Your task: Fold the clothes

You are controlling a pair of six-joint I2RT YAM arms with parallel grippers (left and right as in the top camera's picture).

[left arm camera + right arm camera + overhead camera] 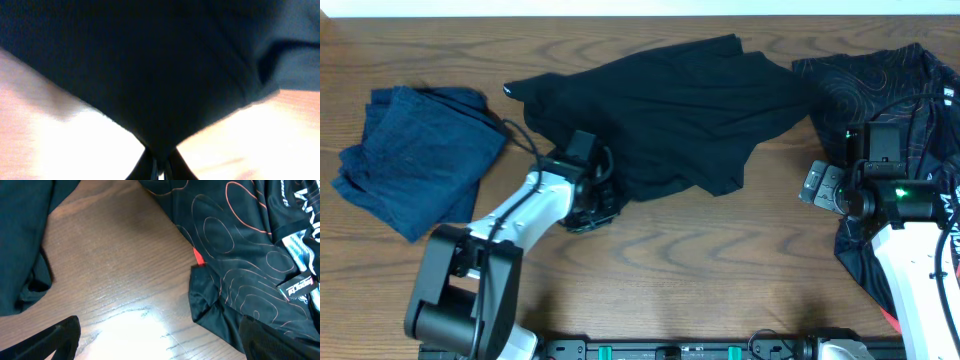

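Clothes (700,100) lie along the top of the overhead picture. The black shirt (660,120) is in the middle, the blue one (415,155) is at the upper left, and the swirly one (910,90) is at the right.

I think the job right now is to grab the black shirt by its lower left edge. To do it well, the arm should keep a firm pinch and lift slowly. Then it should pull the cloth flat and smooth across the table (720,260), with no bunching, before folding it over.

The left gripper (160,166) has its two fingers pressed together on a pointy bit of the black shirt, at the bottom middle of the left wrist picture.

The right gripper (160,345) is spread wide. It holds nothing and hangs over bare wood, just beside the swirly one.
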